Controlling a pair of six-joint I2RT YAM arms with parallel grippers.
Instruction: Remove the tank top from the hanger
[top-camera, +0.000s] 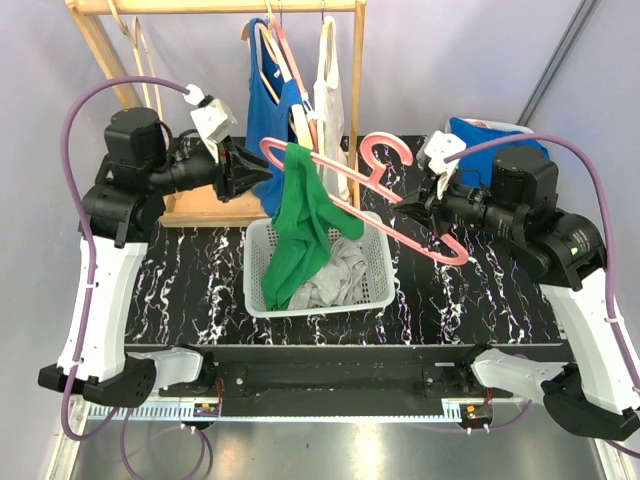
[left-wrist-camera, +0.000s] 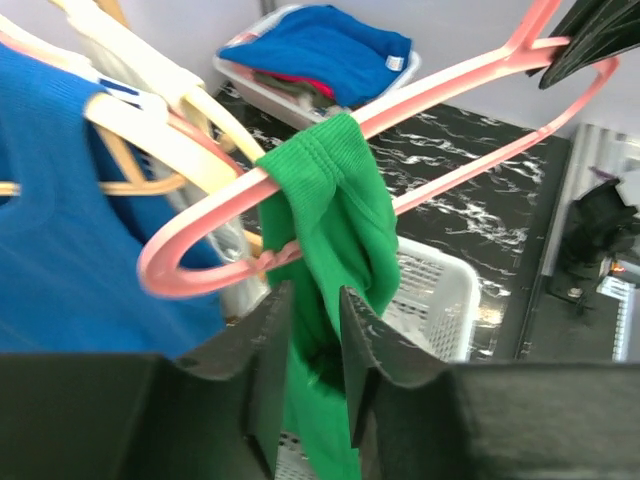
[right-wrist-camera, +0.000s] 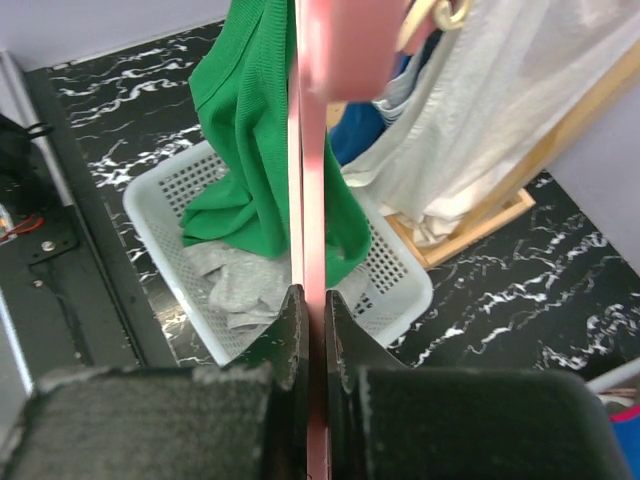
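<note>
Over the marbled table (top-camera: 470, 290), my right gripper (right-wrist-camera: 312, 305) clamps the hanger (right-wrist-camera: 312, 200). My left gripper (left-wrist-camera: 315, 300) sits narrow just left of the top (left-wrist-camera: 340, 190).

black marbled table (top-camera: 480, 290) across mid-frame; on it a white basket (top-camera: 375, 295) at centre, a wooden rack base (top-camera: 215, 208) upper left, a white bin (top-camera: 497, 124) upper right.

I see tank top (top-camera: 300, 225) draped on hanger (top-camera: 390, 141) | btm in basket (top-camera: 320, 308) mid-table | rack (top-camera: 355, 90) behind | bin (top-camera: 524, 127) rear R
</note>
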